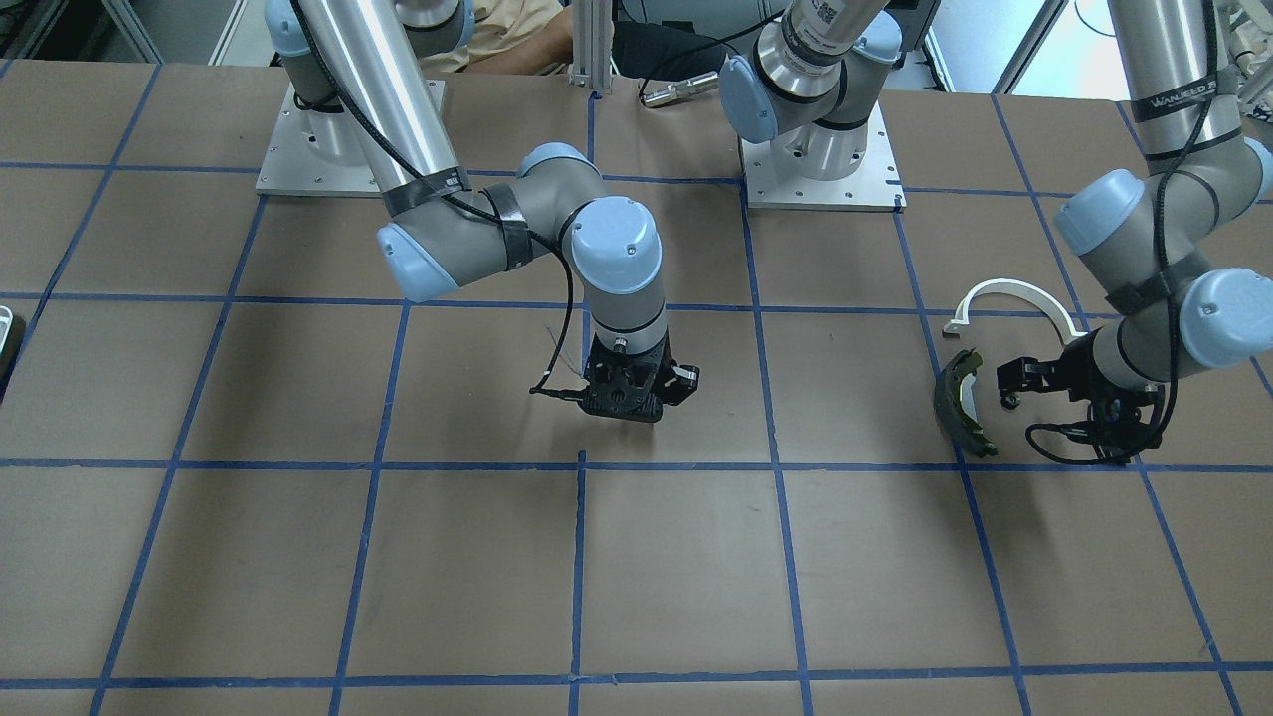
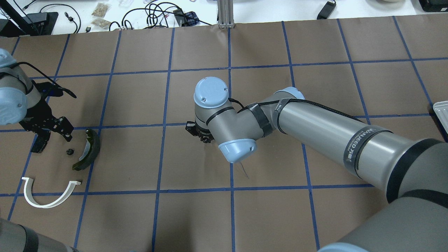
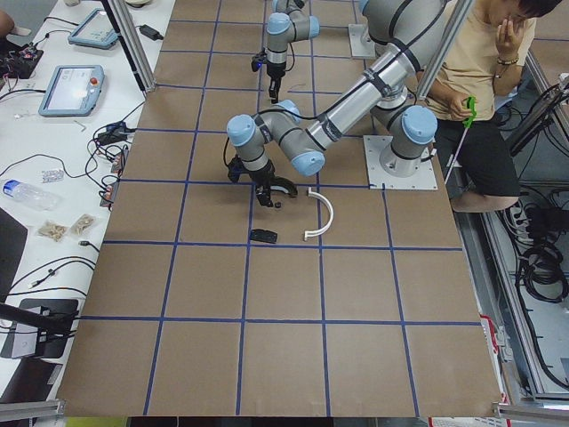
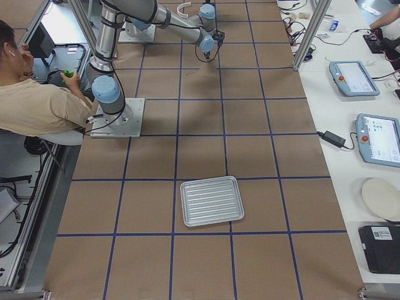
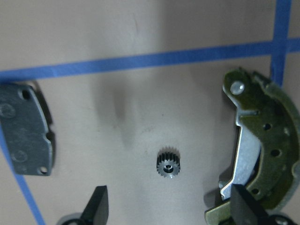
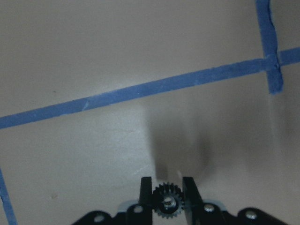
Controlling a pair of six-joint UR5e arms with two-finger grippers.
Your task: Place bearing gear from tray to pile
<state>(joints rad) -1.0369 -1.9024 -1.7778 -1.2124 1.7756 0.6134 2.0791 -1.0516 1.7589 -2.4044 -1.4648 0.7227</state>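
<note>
Metal, small and toothed, the bearing gear (image 6: 167, 202) sits pinched across its teeth between the fingers of our right hand (image 6: 167, 186). That hand hangs over bare counter (image 2: 196, 217), well apart from both the tray (image 4: 211, 200) and the pile (image 2: 91, 148).

We judge the gear light, rigid and somewhat slippery. The teeth give the pads little flat surface, so a hold square across the diameter suits it best. If it is let go on edge, it may roll.

Our left hand (image 5: 171, 211) is spread wide above the pile and holds nothing. Beneath it a second gear (image 5: 168, 165) lies flat between the olive brake shoe (image 5: 272, 150) and the black pad (image 5: 26, 131), with the white arched strip (image 2: 45, 196) near.
</note>
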